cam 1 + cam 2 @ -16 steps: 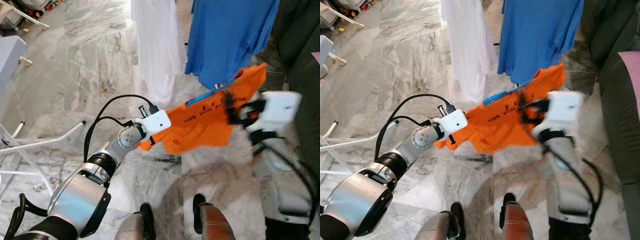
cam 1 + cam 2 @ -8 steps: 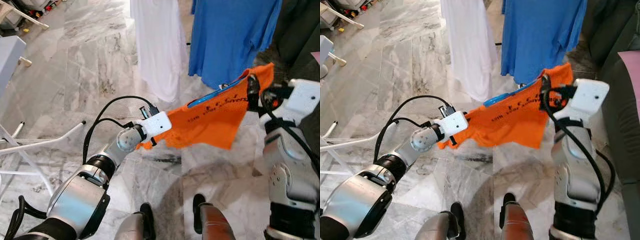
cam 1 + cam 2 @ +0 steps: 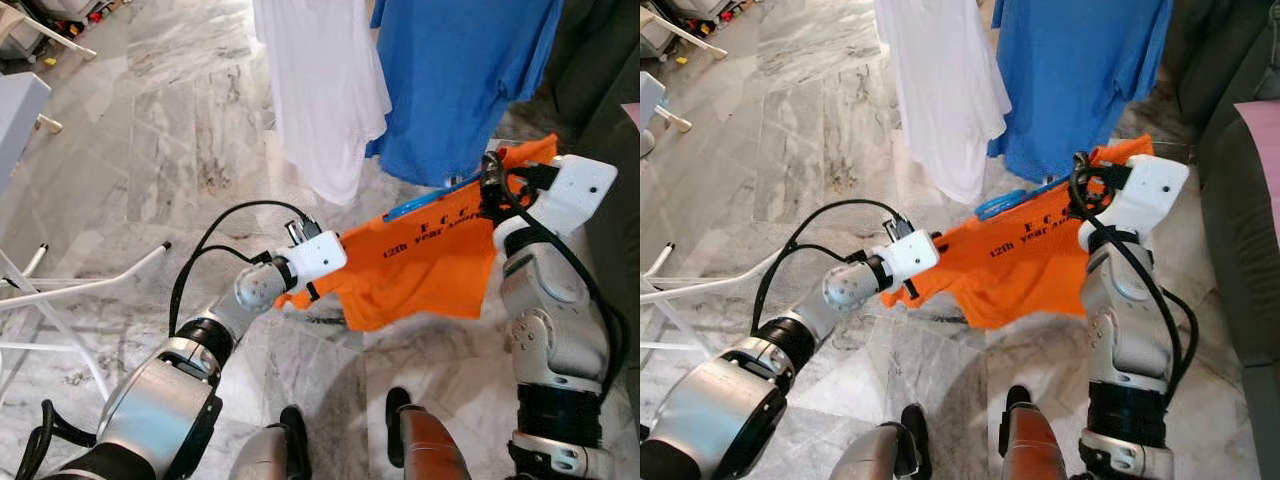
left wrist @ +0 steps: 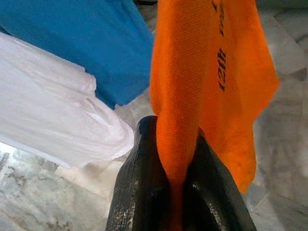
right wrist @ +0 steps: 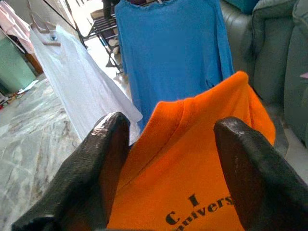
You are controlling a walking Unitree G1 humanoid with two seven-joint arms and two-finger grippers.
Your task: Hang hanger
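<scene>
An orange shirt (image 3: 420, 265) with black lettering hangs stretched between my two grippers, over the marble floor. A blue hanger (image 3: 428, 202) peeks out along its top edge. My left gripper (image 3: 305, 290) is shut on the shirt's lower left edge; the left wrist view shows the fabric pinched between its fingers (image 4: 139, 168). My right gripper (image 3: 495, 183) is open at the shirt's upper right shoulder, higher up. In the right wrist view its fingers (image 5: 108, 154) stand apart with the orange cloth (image 5: 192, 168) spread loosely between them.
A white shirt (image 3: 325, 90) and a blue shirt (image 3: 460, 70) hang just beyond the orange one. A dark sofa (image 3: 610, 120) stands at the right. White drying rack legs (image 3: 90, 285) spread on the floor at the left.
My right gripper has moved a little at about the same height, close under the blue shirt. The cloth now sags lower in the middle. The left gripper has barely moved.
</scene>
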